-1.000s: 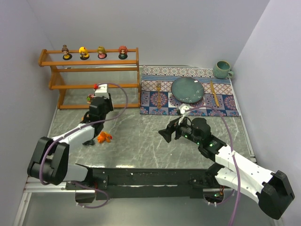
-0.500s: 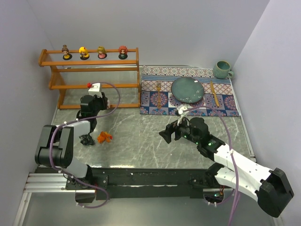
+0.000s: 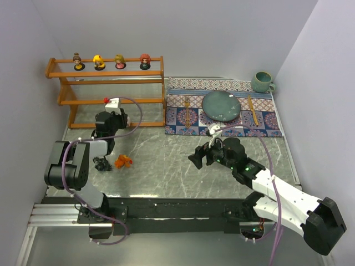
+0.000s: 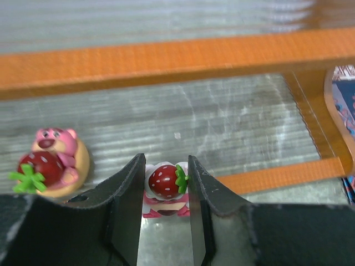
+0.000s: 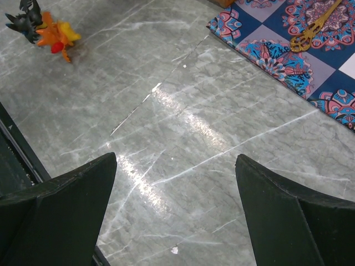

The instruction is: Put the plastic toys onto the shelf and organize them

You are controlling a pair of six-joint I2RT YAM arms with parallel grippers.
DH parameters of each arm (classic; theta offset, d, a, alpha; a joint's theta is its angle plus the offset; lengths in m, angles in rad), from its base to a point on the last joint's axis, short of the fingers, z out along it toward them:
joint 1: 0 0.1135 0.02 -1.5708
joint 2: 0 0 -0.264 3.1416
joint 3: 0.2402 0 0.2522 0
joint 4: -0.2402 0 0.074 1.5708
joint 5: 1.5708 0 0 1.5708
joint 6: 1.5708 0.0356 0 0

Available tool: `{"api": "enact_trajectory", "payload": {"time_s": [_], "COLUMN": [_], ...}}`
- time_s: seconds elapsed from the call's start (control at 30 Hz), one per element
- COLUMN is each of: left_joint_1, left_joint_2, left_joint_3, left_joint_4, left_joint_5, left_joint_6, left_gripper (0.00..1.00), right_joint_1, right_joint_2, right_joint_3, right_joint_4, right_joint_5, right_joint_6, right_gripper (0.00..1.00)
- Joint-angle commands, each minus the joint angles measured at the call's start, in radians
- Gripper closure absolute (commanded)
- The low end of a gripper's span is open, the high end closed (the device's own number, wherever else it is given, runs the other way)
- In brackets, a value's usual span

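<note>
Four dolls (image 3: 120,61) occupy the shelf's (image 3: 150,73) top tier. Left fingers (image 4: 125,205) grip a strawberry toy (image 4: 165,183) at the lowest rail, near a pink bear toy (image 4: 52,160). Seat it upright before releasing. Right fingers (image 5: 72,191) are spread, empty.

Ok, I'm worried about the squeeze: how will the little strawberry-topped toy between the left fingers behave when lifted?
The strawberry toy looks like hard moulded plastic, so it is probably stiff and light. Its rounded, glossy top may slip or twist between the flat left fingers. The strawberry looks as wide as the base, so it could tip when set on the shelf.
</note>
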Motion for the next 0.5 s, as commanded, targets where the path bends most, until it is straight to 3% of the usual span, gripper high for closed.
{"api": "enact_trajectory", "payload": {"time_s": [0.0, 0.47], "left_joint_1": [0.010, 0.025], "left_joint_2": [0.008, 0.074], "left_joint_3": [0.055, 0.092], "left_joint_4": [0.114, 0.133], "left_joint_5": [0.026, 0.033], "left_joint_6": [0.011, 0.022], "left_gripper": [0.99, 0.97], "right_joint_1": [-0.002, -0.004], "right_joint_2": [0.006, 0.017], "right_joint_3": [0.049, 0.063], "right_joint_4": [0.011, -0.013], "right_joint_5": [0.007, -0.001], "right_joint_6": [-0.003, -0.011], "right_gripper": [0.05, 0.05]}}
